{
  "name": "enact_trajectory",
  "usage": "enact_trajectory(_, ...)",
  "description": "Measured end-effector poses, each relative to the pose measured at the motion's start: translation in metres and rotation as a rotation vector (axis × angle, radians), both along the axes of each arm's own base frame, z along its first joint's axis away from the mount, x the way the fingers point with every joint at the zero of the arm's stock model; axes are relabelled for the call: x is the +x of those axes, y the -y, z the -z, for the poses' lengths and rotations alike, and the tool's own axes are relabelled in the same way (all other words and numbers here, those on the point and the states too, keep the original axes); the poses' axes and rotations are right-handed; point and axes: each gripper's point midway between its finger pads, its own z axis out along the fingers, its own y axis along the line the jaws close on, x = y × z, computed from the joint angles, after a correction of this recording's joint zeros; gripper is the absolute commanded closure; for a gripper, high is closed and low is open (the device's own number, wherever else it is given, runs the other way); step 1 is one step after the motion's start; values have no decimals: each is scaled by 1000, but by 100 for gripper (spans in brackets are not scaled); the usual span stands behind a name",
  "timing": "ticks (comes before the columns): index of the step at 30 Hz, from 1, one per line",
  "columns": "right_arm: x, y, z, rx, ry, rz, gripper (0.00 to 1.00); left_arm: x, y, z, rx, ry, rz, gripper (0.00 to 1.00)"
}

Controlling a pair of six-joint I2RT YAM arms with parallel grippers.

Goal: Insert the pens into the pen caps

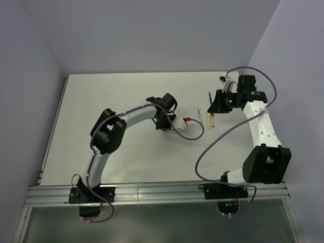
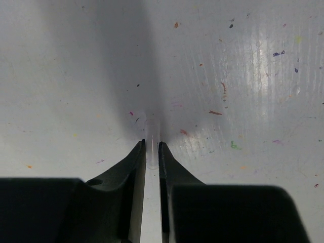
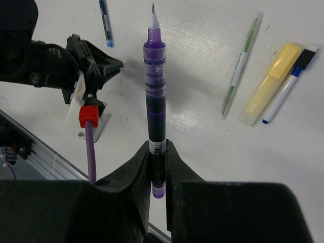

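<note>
At left, the left gripper (image 2: 152, 146) is pinched narrow on a short, clear, translucent plastic pen cap (image 2: 152, 132) on the white bench (image 2: 253, 76); which end is its mouth cannot be made out. At centre, the right gripper (image 3: 157, 148) clamps the lower barrel of a purple-barrelled pen with a white tip (image 3: 155, 86), nib pointing away. To the right lie a thin green-and-white pen (image 3: 238, 71), a stubby yellow tube (image 3: 271, 83) and a blue-and-white marker (image 3: 289, 86). Mating them well likely means lifting the cap, turning its mouth toward the nib, lining up both axes, then pushing straight and slowly.
</note>
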Motion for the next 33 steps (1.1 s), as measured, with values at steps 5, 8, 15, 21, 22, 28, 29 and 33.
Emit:
enact_trajectory(5,0,1,-2,-5,6,-4,100,-4,2,3,-14,24,20,72)
enact_trajectory(8,0,1,-1,-6,4,-4,100,-8,5,5,-21,32,29,69)
enact_trajectory(15,0,2,-1,-10,4,-7,100,-13,7,5,-21,26,40,87)
enact_trajectory(21,1,1,-5,-12,15,-14,100,-24,6,2,-32,6,47,100)
enact_trajectory(22,1,1,-6,-11,19,-16,100,-29,4,2,-33,-5,49,100)
enact_trajectory(28,2,-7,-20,29,53,-58,100,-48,-8,-42,-95,31,5,100)
enact_trajectory(29,1,-9,-22,43,57,-70,100,-47,-9,-60,-139,73,-8,100)
enact_trajectory(33,-5,-22,-28,95,60,-122,100,-42,-23,-155,-387,368,-71,100)
